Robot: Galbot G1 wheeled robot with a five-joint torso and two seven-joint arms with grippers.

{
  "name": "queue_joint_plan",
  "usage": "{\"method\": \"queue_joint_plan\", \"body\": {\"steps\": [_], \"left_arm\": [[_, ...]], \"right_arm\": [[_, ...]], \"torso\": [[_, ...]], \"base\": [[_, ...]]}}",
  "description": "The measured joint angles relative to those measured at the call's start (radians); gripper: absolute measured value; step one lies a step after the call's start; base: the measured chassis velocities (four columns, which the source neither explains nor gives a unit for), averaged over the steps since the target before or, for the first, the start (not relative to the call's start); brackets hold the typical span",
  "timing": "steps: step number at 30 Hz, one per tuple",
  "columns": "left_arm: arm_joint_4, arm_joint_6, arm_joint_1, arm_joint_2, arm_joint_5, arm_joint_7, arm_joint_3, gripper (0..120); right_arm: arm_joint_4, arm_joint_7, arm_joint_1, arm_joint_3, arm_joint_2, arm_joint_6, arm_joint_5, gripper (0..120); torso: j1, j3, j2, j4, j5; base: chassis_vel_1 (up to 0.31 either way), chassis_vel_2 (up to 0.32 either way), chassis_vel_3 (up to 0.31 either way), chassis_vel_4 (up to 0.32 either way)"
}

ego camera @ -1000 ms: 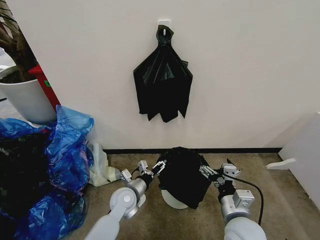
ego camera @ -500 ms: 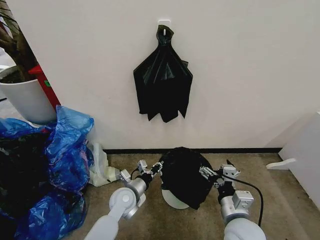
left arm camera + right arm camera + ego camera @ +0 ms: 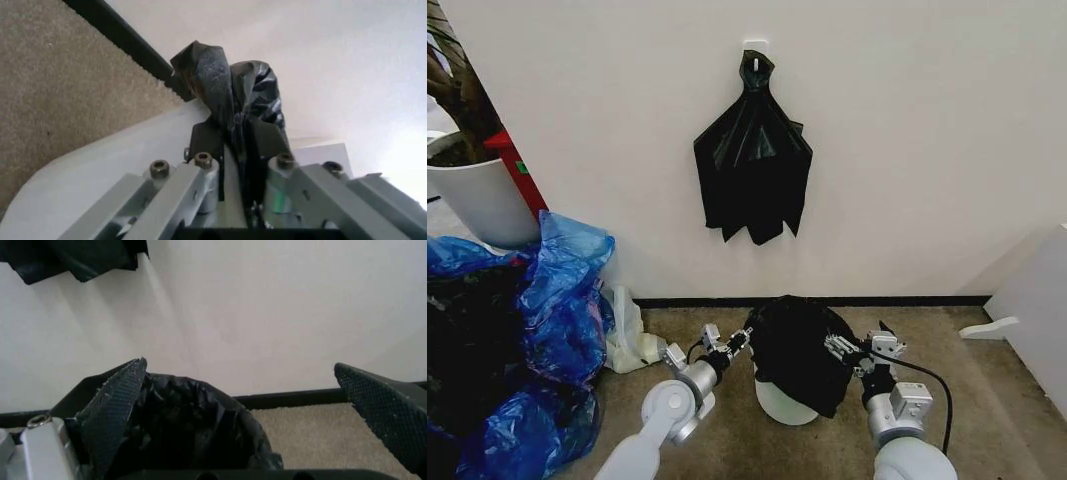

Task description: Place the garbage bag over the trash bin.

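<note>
Wall behind – garbage bag [image 3: 795,350] over trash bin [image 3: 783,402].

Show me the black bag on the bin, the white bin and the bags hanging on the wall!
garbage bag [image 3: 795,345], head view, its glossy top.
trash bin [image 3: 782,403], head view, bare lower wall.
bunch of black bags [image 3: 752,175], head view, its middle folds.

Garbage bag [image 3: 795,345]: thin black plastic, glossy, crinkling and catching light. Trash bin [image 3: 782,402]: smooth cream plastic, showing a dull sheen. Left claw [image 3: 235,150]: bare metal links with bolts, dark matt fingers pinching the film. Right claw [image 3: 253,405]: black pads [image 3: 117,405], rough and stippled. Floor [image 3: 992,400]: matt, coarse carpet.
</note>
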Motion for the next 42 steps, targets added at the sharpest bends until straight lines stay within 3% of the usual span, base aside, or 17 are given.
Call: {"method": "queue_joint_plan", "body": {"steps": [15,21,24,31,36,38,42], "left_arm": [[-0.03,0.0,0.019,0.01,0.0,0.021,-0.008,62],[-0.036,-0.014,0.027,0.002,-0.015,0.017,-0.018,89],[-0.033,-0.017,0.029,0.001,-0.026,0.017,-0.023,94],[-0.007,-0.017,0.02,0.0,-0.06,0.026,-0.024,92],[0.01,-0.005,0.014,-0.011,-0.094,0.03,-0.02,73],[0.011,-0.002,0.014,-0.011,-0.099,0.031,-0.02,71],[0.021,0.002,0.013,-0.013,-0.124,0.031,-0.022,53]], "right_arm": [[-0.012,0.0,0.011,0.0,0.0,-0.003,0.001,100],[-0.019,0.0,0.011,0.0,0.001,-0.003,0.001,100],[-0.02,0.0,0.011,0.0,0.001,-0.003,0.001,100],[-0.024,0.0,0.013,-0.005,0.001,-0.003,0.001,100],[-0.029,-0.001,0.01,-0.008,0.003,-0.002,-0.001,100],[-0.03,-0.001,0.009,-0.008,0.003,-0.001,-0.002,100],[-0.034,-0.001,0.011,-0.006,0.002,0.0,-0.002,100]], "torso": [[0.0,0.0,0.0,-0.0001,0.0],[0.0,0.0,0.0,-0.0001,0.0],[0.0,0.0,0.0,-0.0001,0.0],[0.0,0.0,0.0,-0.0001,0.0],[0.0,0.0,0.0,-0.0001,-0.0001],[0.0,0.0,0.0,-0.0001,0.0],[0.0,0.0,0.0,-0.0001,-0.0001]], "base": [[0.0,0.0,0.0,0.0],[0.0,0.0,0.0,0.0],[0.0,0.0,0.0,0.0],[0.0,0.0,0.0,0.0],[0.0,0.0,0.0,0.0],[0.0,0.0,0.0,0.0],[0.0,0.0,0.0,0.0]]}}
